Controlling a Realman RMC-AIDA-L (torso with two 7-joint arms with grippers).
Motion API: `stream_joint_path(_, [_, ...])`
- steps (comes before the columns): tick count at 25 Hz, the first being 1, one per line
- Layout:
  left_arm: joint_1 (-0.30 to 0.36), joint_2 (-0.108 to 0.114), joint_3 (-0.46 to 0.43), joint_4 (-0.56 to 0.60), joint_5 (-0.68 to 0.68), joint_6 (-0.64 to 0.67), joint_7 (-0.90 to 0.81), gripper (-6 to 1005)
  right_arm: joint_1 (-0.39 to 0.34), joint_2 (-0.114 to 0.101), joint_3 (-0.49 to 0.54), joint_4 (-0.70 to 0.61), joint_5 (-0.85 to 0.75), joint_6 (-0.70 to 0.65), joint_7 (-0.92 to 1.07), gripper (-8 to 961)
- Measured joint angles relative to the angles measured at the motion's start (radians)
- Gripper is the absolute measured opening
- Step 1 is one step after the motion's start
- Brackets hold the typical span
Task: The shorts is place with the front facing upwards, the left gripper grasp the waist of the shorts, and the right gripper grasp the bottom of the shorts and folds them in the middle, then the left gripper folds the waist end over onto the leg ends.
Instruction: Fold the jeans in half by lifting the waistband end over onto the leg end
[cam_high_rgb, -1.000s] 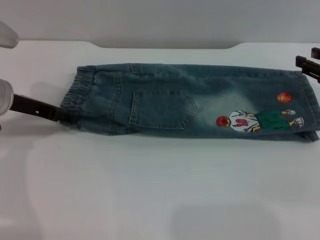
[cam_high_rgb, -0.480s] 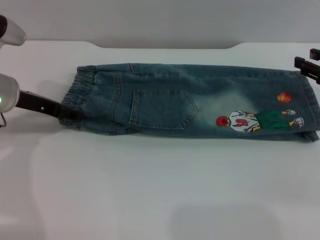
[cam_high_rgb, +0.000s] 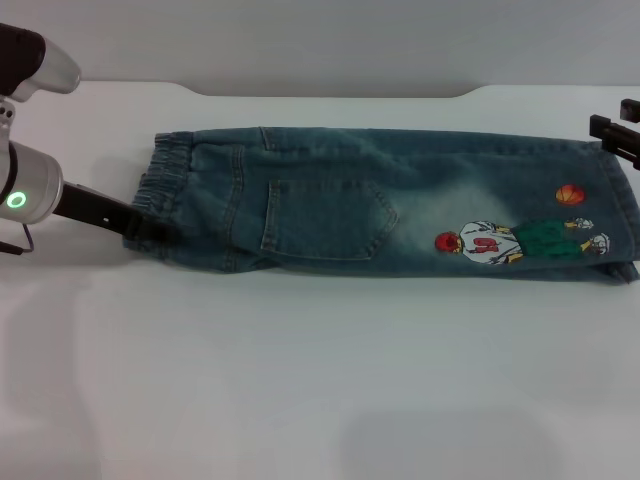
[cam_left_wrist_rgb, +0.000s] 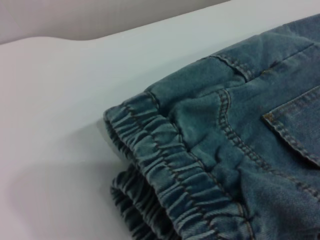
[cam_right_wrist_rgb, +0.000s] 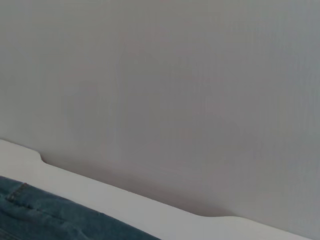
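White counter (cam_high_rgb: 300, 380) fills the head view, with a grey wall behind it. Shorts (cam_high_rgb: 400, 200) lie flat across it, folded lengthwise, back pocket and cartoon print facing up. Waist (cam_high_rgb: 160, 185) points to the robot's left; leg ends (cam_high_rgb: 615, 210) to the right. Left gripper (cam_high_rgb: 150, 232) sits low at the near corner of the waist, tips meeting the gathered band; whether its jaws have closed on the denim cannot be told. Left wrist view shows the ruffled band (cam_left_wrist_rgb: 165, 165) close up, its layers slightly parted. Right gripper (cam_high_rgb: 615, 133) hangs at the far right edge, just above the far corner of the leg ends; jaw state not discernible.
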Motion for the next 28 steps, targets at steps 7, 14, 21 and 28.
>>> stream_joint_path(7, [-0.002, -0.002, 0.001, 0.009, 0.002, -0.001, 0.001, 563, -0.001, -0.001, 0.000, 0.001, 0.002, 0.000, 0.000, 439])
stream_joint_path(14, [-0.002, 0.000, 0.011, 0.012, 0.004, -0.001, 0.011, 370, -0.003, -0.003, 0.001, 0.002, 0.003, 0.000, 0.000, 438])
stream_joint_path(21, [0.004, 0.000, 0.013, 0.068, 0.037, 0.008, 0.005, 218, -0.001, -0.003, 0.000, 0.004, 0.003, 0.000, -0.001, 437])
stream_joint_path(28, [0.007, 0.001, 0.009, 0.118, 0.039, 0.033, 0.001, 80, 0.008, -0.002, 0.000, 0.019, 0.003, 0.000, 0.001, 436])
